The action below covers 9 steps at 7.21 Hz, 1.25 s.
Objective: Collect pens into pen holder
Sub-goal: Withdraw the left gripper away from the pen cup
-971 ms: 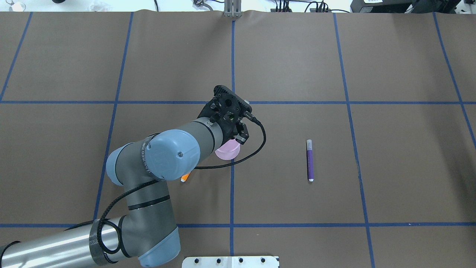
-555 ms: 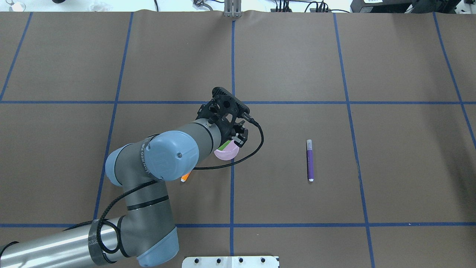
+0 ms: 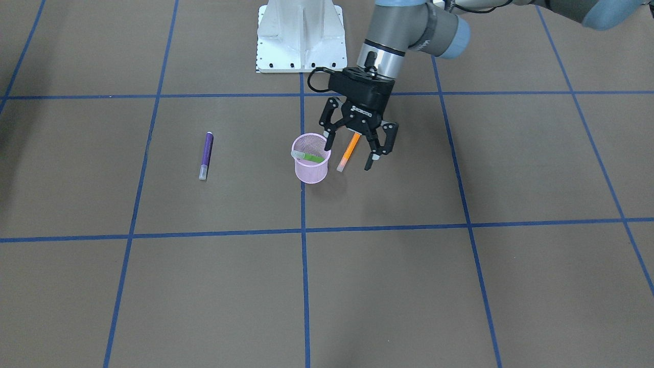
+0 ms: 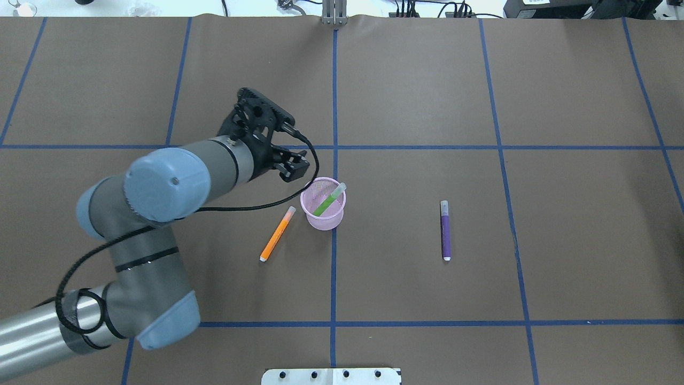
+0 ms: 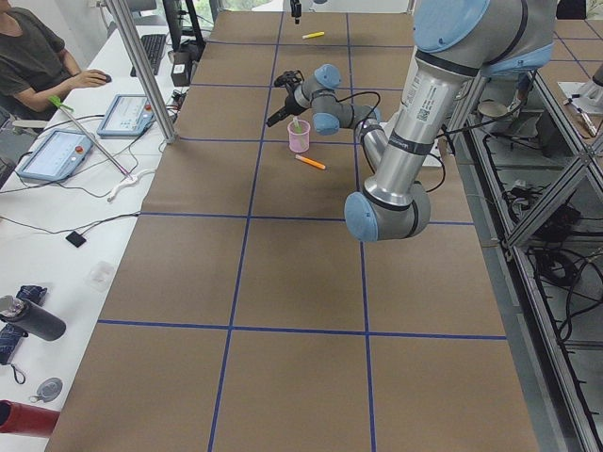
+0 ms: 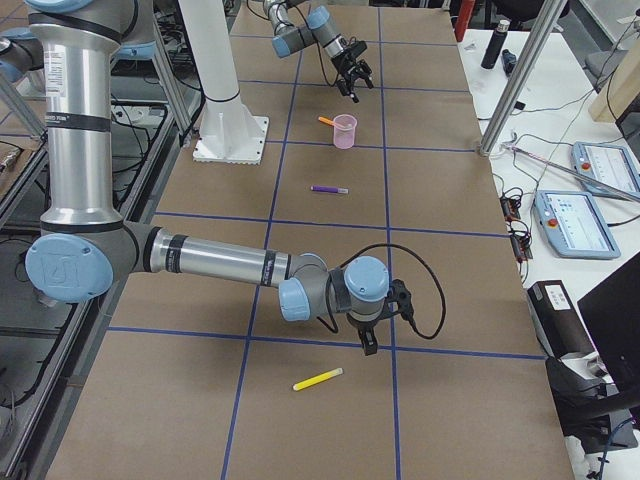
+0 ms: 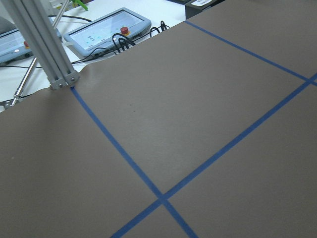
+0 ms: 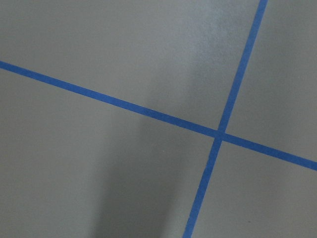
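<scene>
1. Pink wire mesh is forming the pen holder (image 4: 320, 222), which is standing upright near the middle of the counter (image 4: 427, 96), its base overlapping the centre blue tape line (image 4: 333, 278).
2. It is holding the green pen (image 4: 326, 203), which is leaning slantwise inside. The pale cap end is poking over the rim on the side away from the robot and toward its right.
3. The orange pen (image 4: 277, 233) is lying flat on the counter just beside the holder, on the robot's left of it and apart from the mesh. Its long axis is running diagonally, with the pale cap end pointing away from the robot and toward the holder.
4. The purple pen (image 4: 445, 230) is lying well apart on the robot's right, parallel to the centre tape line, pale cap end pointing away from the robot. A broad stretch of brown paper is lying between it and the holder.
5. All three pens and the holder are sitting well in from the counter's edges.
6. The left gripper (image 3: 350, 156) is hanging above the counter close to the holder's rim, on the robot's left of it, fingers spread wide and gripping nothing.
7. The right gripper (image 6: 365, 345) is hovering low over the counter toward the robot's right end. Its fingers are spread wide. A yellow pen (image 6: 318, 379) is lying near it.
</scene>
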Available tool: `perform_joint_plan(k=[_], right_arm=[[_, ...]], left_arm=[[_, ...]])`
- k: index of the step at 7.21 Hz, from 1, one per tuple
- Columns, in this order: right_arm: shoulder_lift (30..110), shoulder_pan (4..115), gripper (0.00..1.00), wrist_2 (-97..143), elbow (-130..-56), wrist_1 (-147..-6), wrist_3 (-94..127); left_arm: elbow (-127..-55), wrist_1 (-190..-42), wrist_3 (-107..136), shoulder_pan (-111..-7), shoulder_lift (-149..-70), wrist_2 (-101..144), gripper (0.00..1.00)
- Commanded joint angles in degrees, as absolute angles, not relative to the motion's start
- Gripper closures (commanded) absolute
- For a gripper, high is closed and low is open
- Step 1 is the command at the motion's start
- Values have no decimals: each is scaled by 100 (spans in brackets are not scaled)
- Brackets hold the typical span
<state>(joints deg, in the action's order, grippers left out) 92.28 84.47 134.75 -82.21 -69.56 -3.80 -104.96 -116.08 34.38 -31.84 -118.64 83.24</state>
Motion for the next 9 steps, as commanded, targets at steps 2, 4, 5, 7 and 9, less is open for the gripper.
perform_joint_plan(k=[2, 4, 5, 7, 9], right_arm=[[9176, 8106, 11, 13122, -7641, -7040, -659], [9123, 7946, 13, 13148, -7261, -7040, -677], [9175, 7911, 27, 13166, -7260, -7057, -668], [9219, 7823, 40, 13201, -7260, -7206, -712], [9272, 7700, 43, 13166, -7260, -7216, -852]], left_arm=[[-10503, -10324, 3612, -5118, -11593, 11275, 2], [-10547, -9529, 3639, -5667, -11295, 12021, 1], [-10477, -9527, 3639, -5660, -11285, 12041, 1], [-10494, -9527, 3639, -5660, -11285, 12059, 1], [-10512, -9527, 3639, -5660, -11285, 12059, 1]])
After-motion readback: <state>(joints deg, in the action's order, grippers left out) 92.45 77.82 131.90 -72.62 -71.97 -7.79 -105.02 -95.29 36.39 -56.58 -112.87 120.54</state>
